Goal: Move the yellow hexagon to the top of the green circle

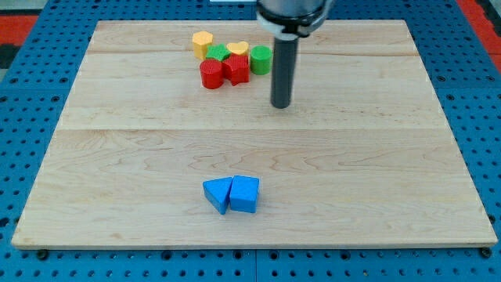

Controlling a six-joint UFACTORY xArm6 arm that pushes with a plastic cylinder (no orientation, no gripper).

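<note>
The yellow hexagon sits at the left end of a cluster near the view's top. The green circle is at the cluster's right end. Between them lie a green block, a yellow heart-like block, a red cylinder and a red block. My tip rests on the board just right of and below the green circle, apart from it. The rod rises from there to the view's top.
Two blue blocks lie touching each other near the view's bottom centre. The wooden board sits on a blue perforated base that surrounds its edges.
</note>
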